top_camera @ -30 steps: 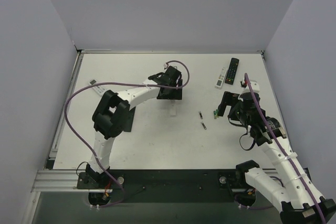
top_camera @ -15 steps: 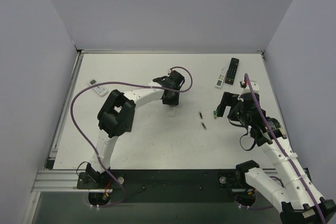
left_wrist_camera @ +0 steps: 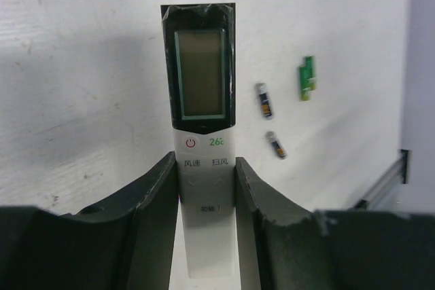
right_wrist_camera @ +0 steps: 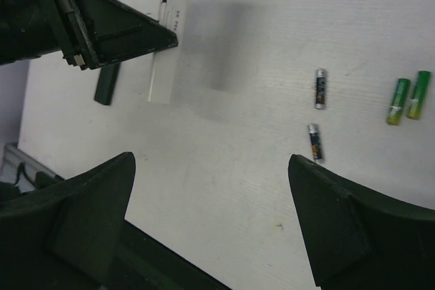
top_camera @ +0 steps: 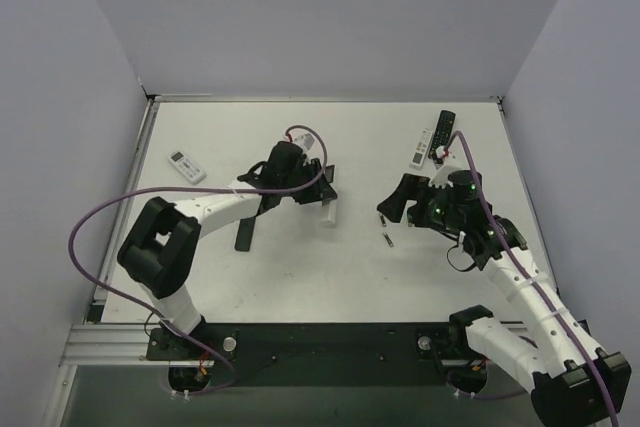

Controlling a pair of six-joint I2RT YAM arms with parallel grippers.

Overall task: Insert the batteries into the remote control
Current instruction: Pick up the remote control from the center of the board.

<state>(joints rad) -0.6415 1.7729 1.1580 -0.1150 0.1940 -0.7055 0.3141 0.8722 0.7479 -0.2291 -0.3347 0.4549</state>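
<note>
We list: left tool, pinching the lower end of a slim white remote with a black-framed grey display and red power key. Beyond it, on the white surface, lie two dark batteries with metal ends; farther, two green batteries side by side. Right tool, spread wide, hangs above them.

Bright, even overhead light; soft faint shadows on white table; wrist views slightly grainy, background blurred.
</note>
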